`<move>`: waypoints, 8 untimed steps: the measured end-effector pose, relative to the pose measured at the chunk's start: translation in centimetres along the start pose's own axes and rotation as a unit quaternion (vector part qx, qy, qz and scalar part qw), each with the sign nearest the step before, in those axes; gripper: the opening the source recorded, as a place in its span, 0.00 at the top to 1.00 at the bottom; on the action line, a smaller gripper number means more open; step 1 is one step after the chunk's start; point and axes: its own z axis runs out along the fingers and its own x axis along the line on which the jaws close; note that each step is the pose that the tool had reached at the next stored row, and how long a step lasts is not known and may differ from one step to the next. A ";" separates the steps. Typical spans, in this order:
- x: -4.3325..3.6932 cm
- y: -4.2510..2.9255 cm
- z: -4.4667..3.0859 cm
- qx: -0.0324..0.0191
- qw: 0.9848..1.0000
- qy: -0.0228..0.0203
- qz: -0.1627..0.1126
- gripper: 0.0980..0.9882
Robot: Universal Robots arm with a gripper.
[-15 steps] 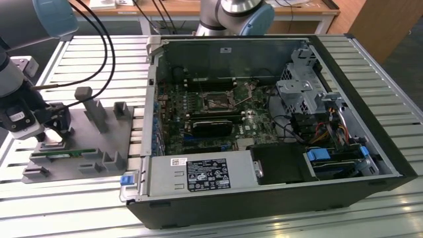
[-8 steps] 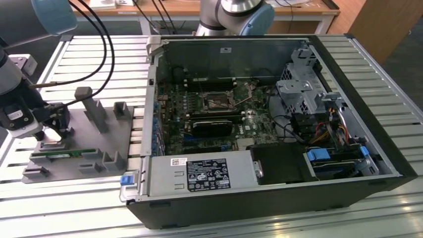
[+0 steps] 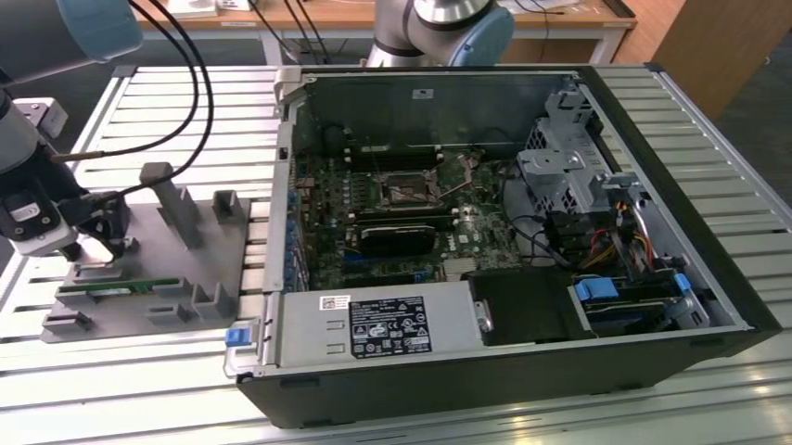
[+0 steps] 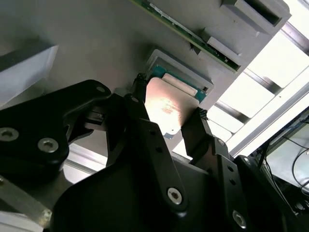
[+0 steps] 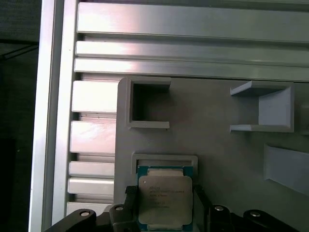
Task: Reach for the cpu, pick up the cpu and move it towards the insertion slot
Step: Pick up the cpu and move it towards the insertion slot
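2 jaws of gripper (image 4: 169,108) clamped on cpu (image 5: 165,200) edges, just over fixture pocket (image 5: 164,159); hold judged thin, so chip could be tilted or dropped.

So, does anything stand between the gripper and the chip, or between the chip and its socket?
Nothing stands between the gripper and the chip: its fingers are shut on the chip's two sides. Toward the socket, the computer case's side wall rises between the gray holder plate and the board; a straight path would meet it.
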 end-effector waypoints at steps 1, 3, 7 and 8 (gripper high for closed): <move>0.00 0.00 -0.09 0.000 1.000 0.000 0.000 0.50; 0.00 0.01 -0.27 0.000 1.000 0.000 0.000 0.50; 0.00 0.02 -0.61 0.000 1.000 0.000 0.000 0.50; 0.00 0.03 -0.69 0.000 1.000 0.000 0.000 0.50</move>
